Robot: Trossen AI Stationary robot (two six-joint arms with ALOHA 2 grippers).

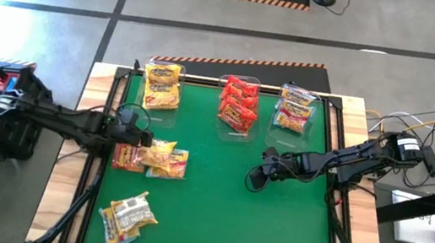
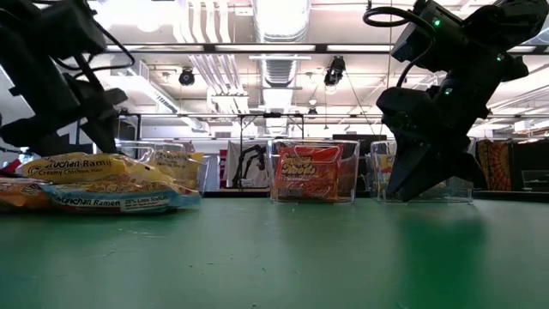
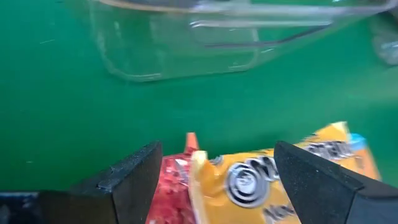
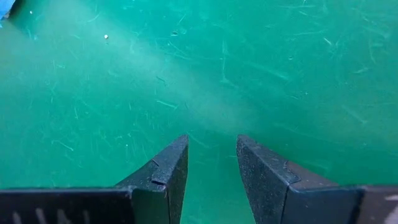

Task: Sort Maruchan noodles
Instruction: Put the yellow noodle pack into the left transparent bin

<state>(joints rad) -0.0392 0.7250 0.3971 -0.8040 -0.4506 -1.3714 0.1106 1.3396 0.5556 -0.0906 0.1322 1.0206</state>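
Note:
A loose heap of Maruchan noodles, one red packet [image 3: 174, 186] and yellow ones [image 3: 261, 180], lies on the green mat left of centre [image 1: 154, 158]. My left gripper [image 3: 214, 177] hangs open over the heap's left far corner [image 1: 143, 138], with the red and yellow packets showing between its fingers. A pale packet [image 1: 128, 215] lies on top of another near the front left. My right gripper [image 4: 211, 155] hovers low over bare mat at right of centre [image 1: 259, 177], its fingers a narrow gap apart with nothing between them.
Three clear bins stand along the far edge: yellow packets in the left one [image 1: 163, 87], red in the middle one [image 1: 238, 104], pale ones in the right one [image 1: 294, 109]. Bare mat [image 1: 221, 216] lies between the arms and toward the near edge.

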